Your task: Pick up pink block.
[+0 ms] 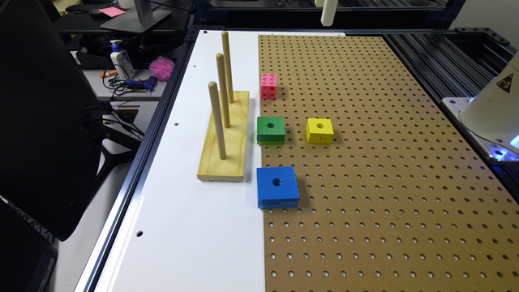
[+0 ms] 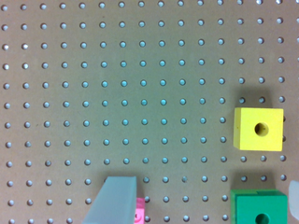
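On the exterior view's left stands a dark monitor back [image 1: 44, 121], with a lotion bottle [image 1: 121, 60] and a magenta puff [image 1: 161, 67] on a side desk beyond it. Next comes the bench's white strip [image 1: 182, 227], bearing a wooden base [image 1: 227, 142] with three upright pegs [image 1: 222, 91]. Just right of that base, on the brown pegboard [image 1: 385, 182], the pink block [image 1: 269, 85] sits at the board's left edge, farthest back of the blocks and apart from them. The green block [image 1: 271, 130] lies nearer the camera, the yellow block [image 1: 319, 130] beside it to the right, and the blue block [image 1: 277, 187] nearest of all. At the far right is the arm's white base [image 1: 492, 109]. In the wrist view, a grey finger [image 2: 114, 200] and a pale sliver of the other finger [image 2: 294, 198] stand well apart, so the pincer is spread, pinching nothing; the pink block [image 2: 139, 212] peeks out just beside the grey finger.
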Controlling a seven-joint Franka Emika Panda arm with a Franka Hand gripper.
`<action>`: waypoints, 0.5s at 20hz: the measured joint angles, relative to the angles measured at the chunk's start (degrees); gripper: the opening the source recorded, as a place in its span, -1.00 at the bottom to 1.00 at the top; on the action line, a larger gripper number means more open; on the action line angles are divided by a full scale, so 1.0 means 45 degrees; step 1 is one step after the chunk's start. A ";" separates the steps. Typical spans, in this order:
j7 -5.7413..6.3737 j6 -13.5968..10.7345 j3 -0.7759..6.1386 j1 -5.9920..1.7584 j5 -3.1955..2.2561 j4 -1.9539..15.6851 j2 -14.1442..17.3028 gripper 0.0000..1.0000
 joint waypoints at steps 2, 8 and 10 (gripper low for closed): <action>0.0000 0.0000 0.0004 0.0001 0.0000 -0.0004 0.0000 1.00; 0.0000 0.0001 0.0022 -0.0004 0.0000 0.0005 0.0001 1.00; -0.0004 0.0062 0.0015 -0.0045 -0.0001 0.0084 0.0029 1.00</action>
